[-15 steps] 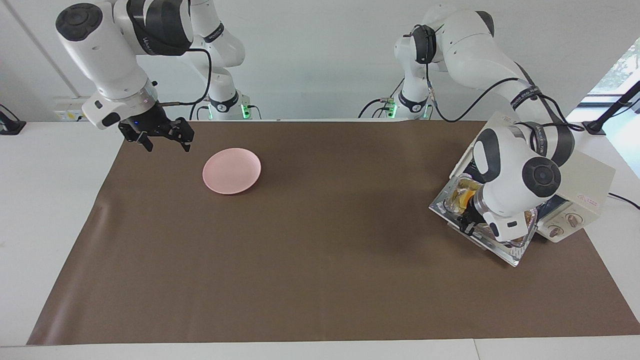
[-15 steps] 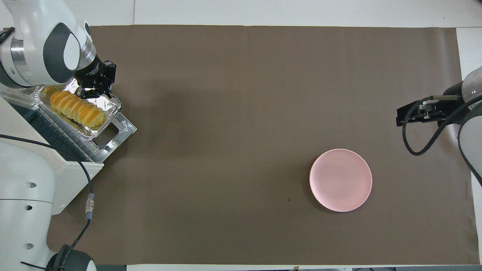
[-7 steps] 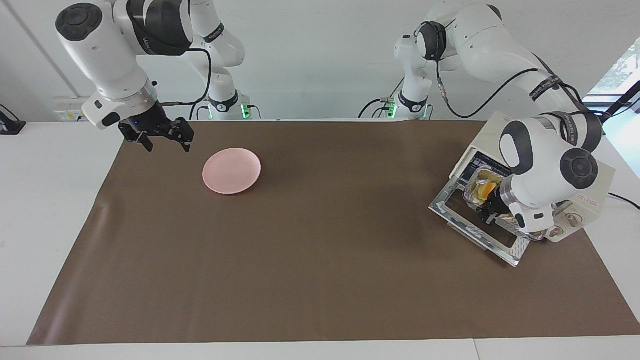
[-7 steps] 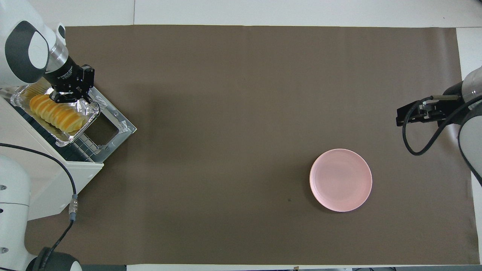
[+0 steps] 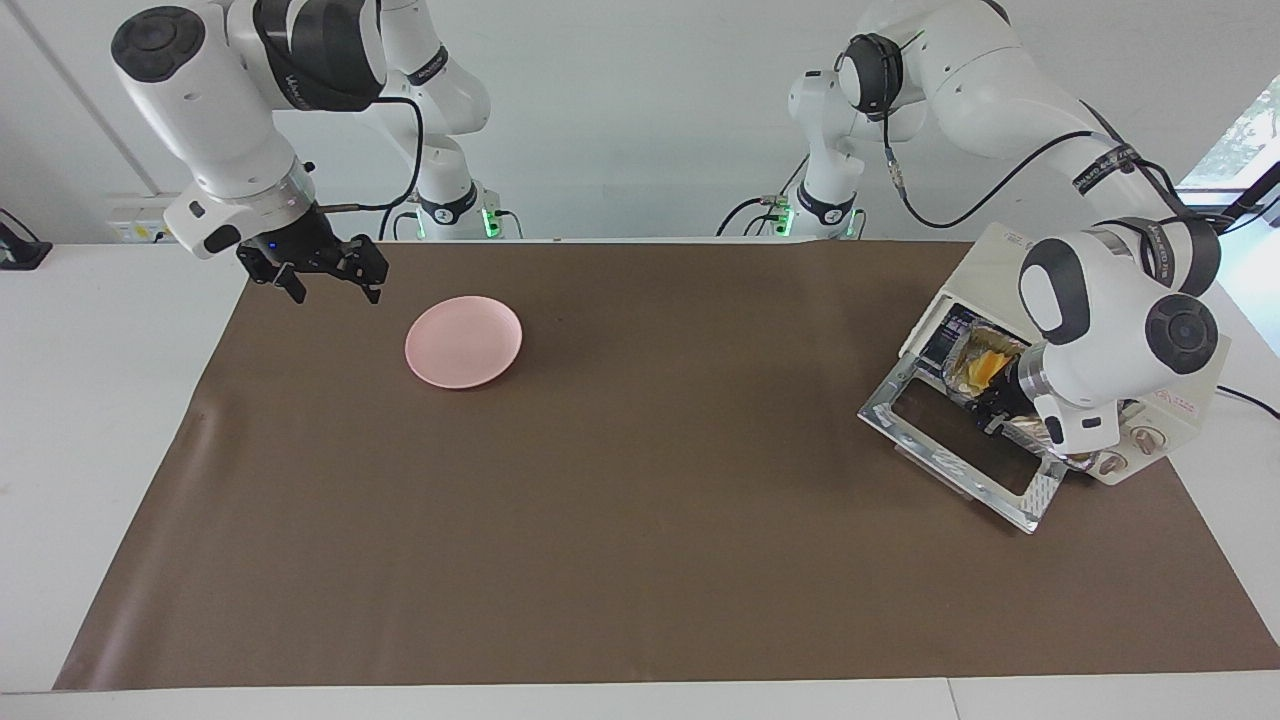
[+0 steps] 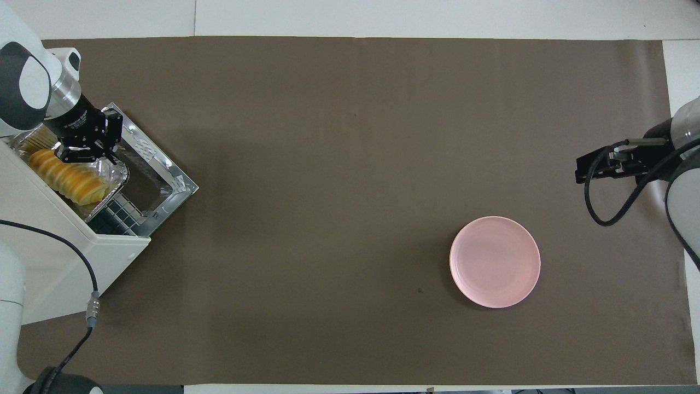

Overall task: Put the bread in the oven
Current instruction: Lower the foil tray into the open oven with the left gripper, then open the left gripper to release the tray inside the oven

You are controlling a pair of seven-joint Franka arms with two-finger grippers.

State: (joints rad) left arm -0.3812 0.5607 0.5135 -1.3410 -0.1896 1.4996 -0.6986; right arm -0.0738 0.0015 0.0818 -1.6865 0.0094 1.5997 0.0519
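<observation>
Bread (image 6: pixel 68 178) in foil tray (image 6: pixel 109 183) at oven (image 6: pixel 82 246) mouth, left end effector (image 6: pixel 82 156) alongside.

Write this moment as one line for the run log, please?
left gripper: at foil tray, tray half in oven | bread: in tray | door: open | right gripper: waiting near pink plate

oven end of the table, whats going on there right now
The left gripper is at the rim of a foil tray that carries the bread, with the tray partly inside the open oven on its wire rack. The oven's glass door lies folded down flat in front of it. Part of the tray and loaf sticks out of the opening. The right gripper waits in the air at the right arm's end of the table, near an empty pink plate.
</observation>
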